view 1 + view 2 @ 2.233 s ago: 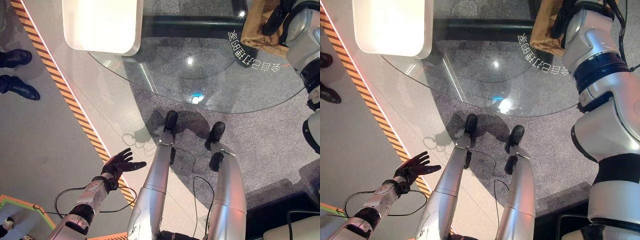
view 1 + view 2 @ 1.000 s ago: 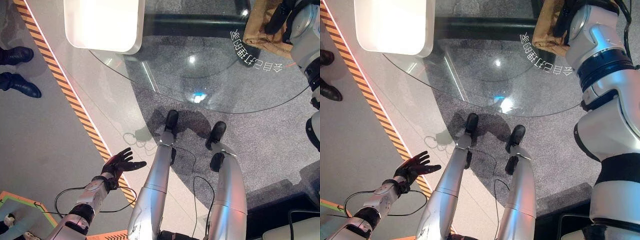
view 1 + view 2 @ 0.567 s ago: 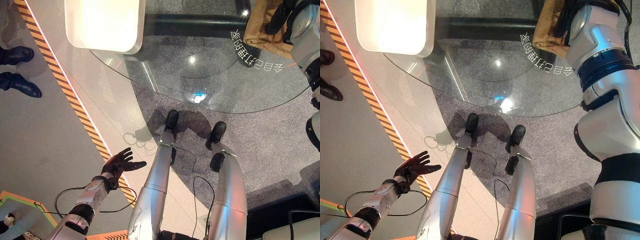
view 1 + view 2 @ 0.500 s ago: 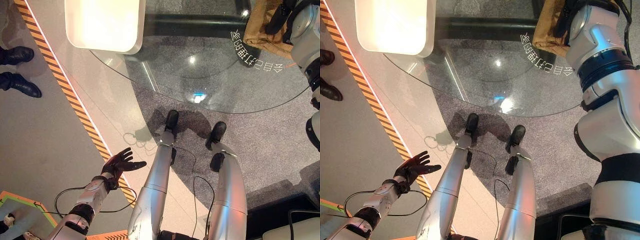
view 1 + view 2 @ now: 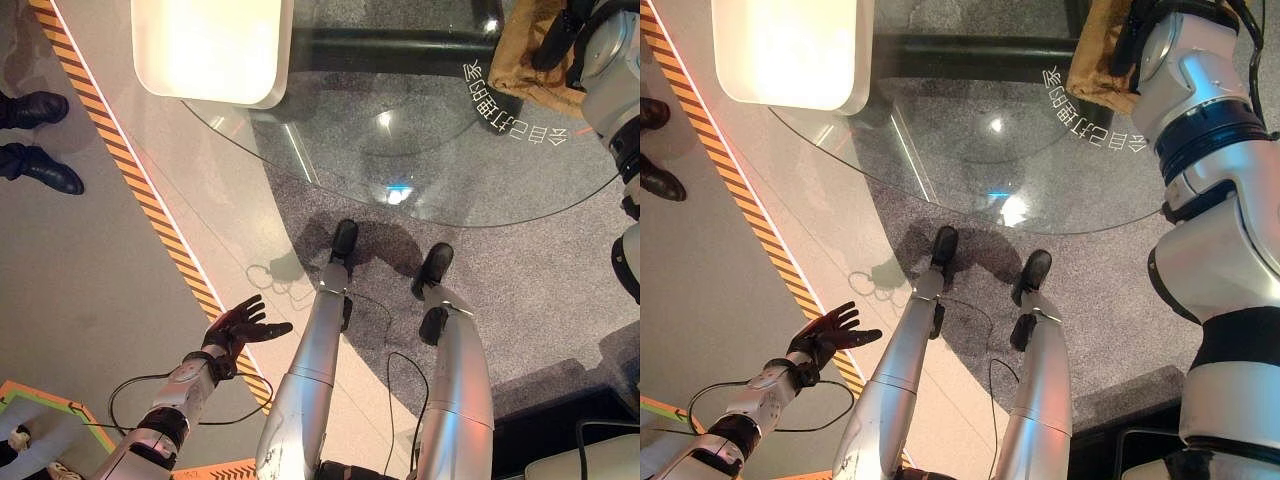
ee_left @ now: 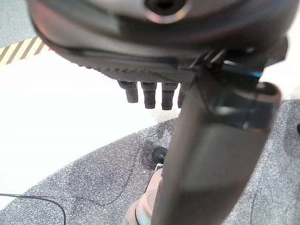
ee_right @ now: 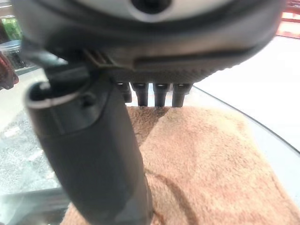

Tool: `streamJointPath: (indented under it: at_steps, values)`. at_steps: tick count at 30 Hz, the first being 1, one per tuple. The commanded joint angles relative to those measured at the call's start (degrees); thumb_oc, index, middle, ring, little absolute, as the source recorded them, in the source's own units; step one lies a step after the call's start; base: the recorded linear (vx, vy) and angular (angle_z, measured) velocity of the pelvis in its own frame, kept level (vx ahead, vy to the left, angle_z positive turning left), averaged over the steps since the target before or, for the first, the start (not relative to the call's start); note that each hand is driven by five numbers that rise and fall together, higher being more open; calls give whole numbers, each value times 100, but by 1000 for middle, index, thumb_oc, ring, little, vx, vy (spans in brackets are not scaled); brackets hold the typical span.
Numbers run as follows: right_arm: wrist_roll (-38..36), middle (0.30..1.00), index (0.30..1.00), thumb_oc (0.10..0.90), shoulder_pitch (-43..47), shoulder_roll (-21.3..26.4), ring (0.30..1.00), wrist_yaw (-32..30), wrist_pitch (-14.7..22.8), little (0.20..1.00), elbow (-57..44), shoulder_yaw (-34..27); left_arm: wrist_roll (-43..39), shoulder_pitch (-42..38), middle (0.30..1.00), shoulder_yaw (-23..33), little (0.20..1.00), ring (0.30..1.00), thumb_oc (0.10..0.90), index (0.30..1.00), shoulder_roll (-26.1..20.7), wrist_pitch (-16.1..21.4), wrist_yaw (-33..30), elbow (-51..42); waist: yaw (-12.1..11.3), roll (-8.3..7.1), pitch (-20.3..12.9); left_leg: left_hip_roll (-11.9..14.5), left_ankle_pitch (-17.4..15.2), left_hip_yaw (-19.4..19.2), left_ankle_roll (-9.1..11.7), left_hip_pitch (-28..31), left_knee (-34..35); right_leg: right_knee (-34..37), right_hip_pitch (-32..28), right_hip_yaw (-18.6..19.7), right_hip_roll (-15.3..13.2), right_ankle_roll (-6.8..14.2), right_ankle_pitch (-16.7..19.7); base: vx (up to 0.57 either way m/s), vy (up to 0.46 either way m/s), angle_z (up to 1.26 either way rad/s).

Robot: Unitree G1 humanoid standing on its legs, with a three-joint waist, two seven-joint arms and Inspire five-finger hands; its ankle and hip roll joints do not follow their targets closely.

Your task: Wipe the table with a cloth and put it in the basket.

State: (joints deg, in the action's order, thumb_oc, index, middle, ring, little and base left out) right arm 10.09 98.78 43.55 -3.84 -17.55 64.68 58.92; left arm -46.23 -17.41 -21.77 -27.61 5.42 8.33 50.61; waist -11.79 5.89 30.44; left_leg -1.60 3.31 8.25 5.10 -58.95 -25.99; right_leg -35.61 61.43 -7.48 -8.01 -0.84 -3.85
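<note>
Cloth [image 7: 206,164], a tan-brown terry piece, lies spread on the far right part of the round glass desk [image 5: 440,150], and the right hand [image 7: 93,154] is on top of it. In the right wrist view the fingers [image 7: 160,95] reach out straight over the cloth's pile with the thumb stretched along its surface, so they are released rather than curled round the fabric. From the head views the cloth [image 5: 1095,60] shows at the desk's upper right rim, partly covered by the right arm.

Largest in the scene is the grey carpeted floor [image 5: 540,280], seen through and beyond the glass, next to a paler smooth floor strip edged by a black-and-yellow striped line [image 5: 150,210]. A white rounded-corner basket [image 5: 210,45] sits at the far left edge of the glass desk. White characters are printed on the glass [image 5: 510,110] near the cloth.

Low at the left, well apart from the desk, the left hand [image 5: 238,325] hangs over the pale floor with its fingers [image 6: 147,96] spread and released, holding nothing. A person's dark shoes [image 5: 40,140] stand on the floor at the far left.
</note>
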Motion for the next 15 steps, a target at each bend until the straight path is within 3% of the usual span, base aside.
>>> streamJointPath:
  at_steps: [1,15]
  values:
    - [184,300,300,100,85,504,300,-202,-43,200,-54,400,-64,607,900,99,900,900,800,900,-294,21,50,51,81,231,-65,-94,-266,-92,-341,185,93,348,-366,11,114,247,-141,0,0,0]
    - [160,300,300,100,92,501,300,-232,-54,200,-51,399,-54,580,900,96,900,900,800,900,-292,27,62,66,81,208,-65,-81,-248,-93,-335,206,132,396,-397,-19,110,253,-121,0,0,0]
